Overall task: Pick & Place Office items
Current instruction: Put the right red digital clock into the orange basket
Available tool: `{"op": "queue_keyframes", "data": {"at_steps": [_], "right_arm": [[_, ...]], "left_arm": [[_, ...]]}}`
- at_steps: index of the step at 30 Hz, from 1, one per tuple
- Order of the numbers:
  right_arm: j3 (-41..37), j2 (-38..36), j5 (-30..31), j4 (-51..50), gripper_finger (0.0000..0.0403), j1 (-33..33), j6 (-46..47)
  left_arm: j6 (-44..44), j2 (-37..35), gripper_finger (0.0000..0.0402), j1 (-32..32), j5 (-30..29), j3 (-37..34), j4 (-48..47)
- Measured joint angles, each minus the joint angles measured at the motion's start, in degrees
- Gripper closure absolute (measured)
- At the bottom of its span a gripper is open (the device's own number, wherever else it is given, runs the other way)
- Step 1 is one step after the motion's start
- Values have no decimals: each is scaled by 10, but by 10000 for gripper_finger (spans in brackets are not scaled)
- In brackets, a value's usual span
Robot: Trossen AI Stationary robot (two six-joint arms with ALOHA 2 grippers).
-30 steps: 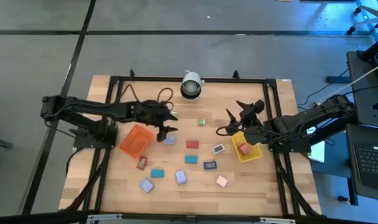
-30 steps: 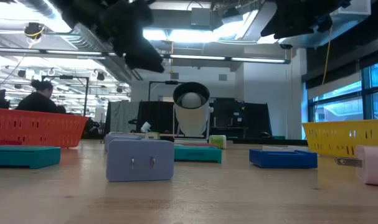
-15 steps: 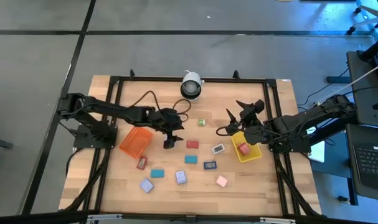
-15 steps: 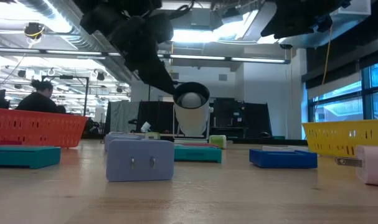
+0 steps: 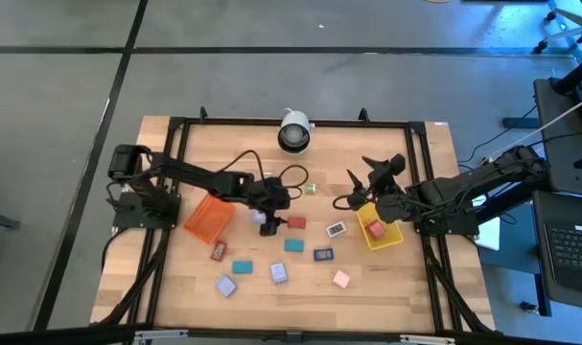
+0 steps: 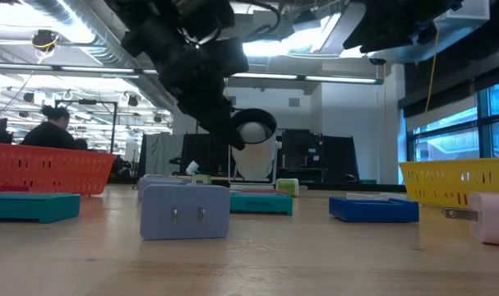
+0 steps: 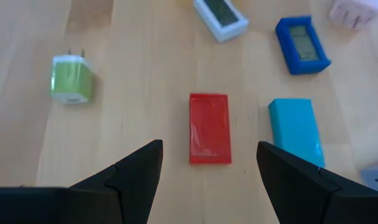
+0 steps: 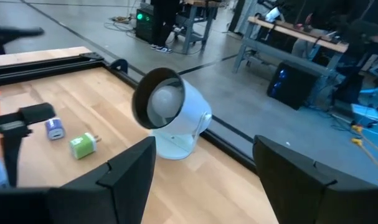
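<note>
The office items lie scattered on the pale wooden table [image 5: 175,287] between the orange mesh tray [image 5: 208,217] on the left and the yellow mesh tray [image 5: 383,233] on the right, which already holds a small pink piece [image 5: 375,228]. The flat red rectangular block [image 7: 209,127] sits near the table's middle, just beside the long teal block [image 7: 296,129]; farther off are the dark blue block with a grey screen [image 7: 302,45], the white block with a grey screen [image 7: 221,17] and the green plug-in charger [image 7: 70,79].

The step in hand looks like a reach for the red block. The left gripper [image 7: 207,163] hangs over it with fingers [image 7: 134,171] spread wide, one to each long side. To do it well, it should descend straight down, keeping the block centred in the gap, and close across the narrow width (the teal block lies close on one side, so that finger needs to land between the two without nudging either).

The left arm stretches long and low from its base toward the centre, wrist tipped downward. The right gripper [image 5: 370,185] waits raised near the yellow tray's inner edge, fingers spread and empty, pointing toward the white lamp
</note>
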Motion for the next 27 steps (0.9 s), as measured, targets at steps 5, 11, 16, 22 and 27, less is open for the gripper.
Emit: {"op": "queue_keyframes", "data": {"at_steps": [5, 11, 16, 22, 27], "right_arm": [[0, 3, -6, 0, 135, 0, 3], [0, 3, -6, 0, 135, 0, 3], [0, 2, -6, 0, 135, 0, 4], [0, 2, -7, 0, 135, 0, 3], [0, 2, -6, 0, 135, 0, 1]], "left_arm": [[0, 25, 146, 0, 0, 12, 0], [4, 58, 146, 0, 0, 29, 0], [7, 75, 146, 0, 1, 37, 1], [9, 88, 146, -3, 9, 38, 4], [6, 104, 146, -13, 15, 38, 20]]}}
